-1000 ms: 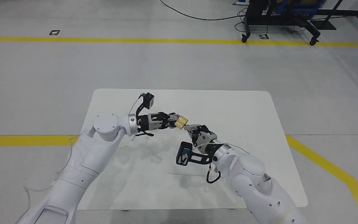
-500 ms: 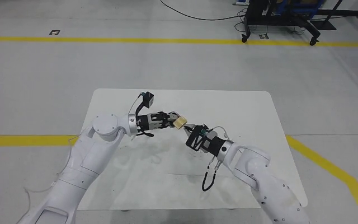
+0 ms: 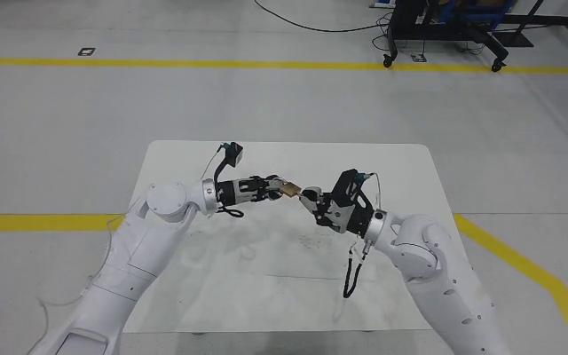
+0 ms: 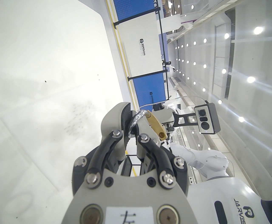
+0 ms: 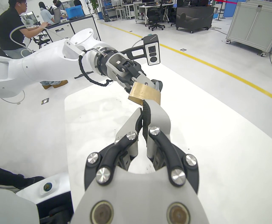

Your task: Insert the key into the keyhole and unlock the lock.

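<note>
Right hand point(image 3: 308, 198) risen, rotated — blocky brass lock point(image 3: 289, 187)

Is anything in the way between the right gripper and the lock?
Nothing visible does. The right gripper, fingers shut, has its tips right at the lock, which the left gripper holds above the table.

A white table point(image 3: 399, 169) with rounded corners stands on a pale grey floor, its top marked with faint scuffs and dark specks point(image 4: 78, 118). Beyond its far edge runs a yellow floor line point(image 3: 266, 64), and past that lie a small dark floor marker point(image 3: 86, 51), a black cable point(image 3: 330, 31) and a black wheeled frame point(image 3: 395, 35). Farther off in the room are a grey cabinet point(image 5: 248, 23) and black office chairs point(image 5: 156, 16).
</note>
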Action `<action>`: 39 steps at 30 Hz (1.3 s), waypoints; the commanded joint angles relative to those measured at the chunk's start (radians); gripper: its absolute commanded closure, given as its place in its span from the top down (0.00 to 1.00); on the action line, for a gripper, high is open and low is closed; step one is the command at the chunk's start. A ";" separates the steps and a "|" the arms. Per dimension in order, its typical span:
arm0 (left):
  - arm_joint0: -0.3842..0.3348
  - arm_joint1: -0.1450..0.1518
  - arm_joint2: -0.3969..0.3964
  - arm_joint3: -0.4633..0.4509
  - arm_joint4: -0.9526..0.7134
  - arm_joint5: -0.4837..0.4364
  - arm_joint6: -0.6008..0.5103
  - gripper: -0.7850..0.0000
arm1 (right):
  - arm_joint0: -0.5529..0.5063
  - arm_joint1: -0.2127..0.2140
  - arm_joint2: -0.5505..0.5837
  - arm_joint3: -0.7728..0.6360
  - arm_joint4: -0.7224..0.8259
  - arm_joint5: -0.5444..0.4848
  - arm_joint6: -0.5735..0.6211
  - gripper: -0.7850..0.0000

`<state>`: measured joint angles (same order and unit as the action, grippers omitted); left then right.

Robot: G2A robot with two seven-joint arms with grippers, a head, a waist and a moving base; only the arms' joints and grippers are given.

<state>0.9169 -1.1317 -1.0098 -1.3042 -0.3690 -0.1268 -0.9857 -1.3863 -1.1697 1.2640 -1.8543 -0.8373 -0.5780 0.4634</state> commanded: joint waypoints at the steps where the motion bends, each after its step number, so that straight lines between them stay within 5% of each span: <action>1: 0.001 0.000 0.000 -0.001 0.003 -0.002 0.000 0.00 | 0.001 0.002 0.000 0.000 0.003 -0.001 0.013 0.49; 2: 0.001 -0.001 0.001 -0.001 0.003 -0.002 0.001 0.00 | 0.003 0.003 -0.002 0.000 0.001 -0.002 0.026 0.88; 3: 0.001 -0.001 0.001 0.000 0.005 -0.001 0.000 0.00 | 0.005 0.004 -0.004 0.000 0.002 -0.005 0.036 1.00; 9: -0.001 -0.001 0.000 0.003 0.038 0.007 0.009 0.00 | -0.021 0.015 0.045 0.014 0.050 -0.040 0.031 1.00; 16: -0.003 -0.004 0.042 -0.005 0.158 0.039 0.025 0.00 | -0.141 0.039 0.273 0.023 0.211 -0.092 -0.112 1.00; 18: -0.006 -0.008 0.074 -0.011 0.205 0.062 0.029 0.00 | -0.193 0.044 0.351 0.019 0.274 -0.111 -0.166 1.00; 23: -0.059 -0.032 0.218 -0.004 0.428 0.223 0.007 0.00 | -0.193 0.044 0.351 0.019 0.274 -0.111 -0.166 1.00; 29: -0.127 -0.074 0.328 0.039 0.495 0.306 -0.015 0.00 | -0.193 0.044 0.351 0.019 0.274 -0.111 -0.166 1.00; 31: -0.142 -0.083 0.350 0.049 0.513 0.330 -0.026 0.49 | -0.193 0.044 0.351 0.019 0.274 -0.111 -0.166 1.00; 32: -0.152 -0.088 0.361 0.055 0.523 0.350 -0.030 1.00 | -0.193 0.044 0.351 0.019 0.274 -0.111 -0.166 1.00; 39: -0.150 -0.078 0.301 -0.003 0.517 0.397 -0.016 1.00 | -0.193 0.044 0.351 0.019 0.274 -0.111 -0.166 1.00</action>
<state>0.7619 -1.2146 -0.6915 -1.2945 0.1499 0.2702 -1.0031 -1.5798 -1.1260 1.6152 -1.8357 -0.5634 -0.6889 0.2976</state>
